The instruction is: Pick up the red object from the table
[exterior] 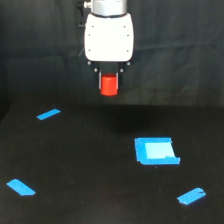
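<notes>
The red object [108, 85], a small bright red-orange short cylinder, hangs in the air well above the black table [90, 165]. My gripper [108, 86] points straight down from its white body at the top centre of the exterior view and is shut on the red object. The dark fingers are mostly hidden against the black background, so only the object's front face shows below the body. Nothing lies on the table directly under it.
A blue square patch [156, 151] lies on the table at the exterior view's right. Blue tape strips sit at the left back [48, 114], left front [21, 187] and right front [191, 196]. A black backdrop stands behind the arm.
</notes>
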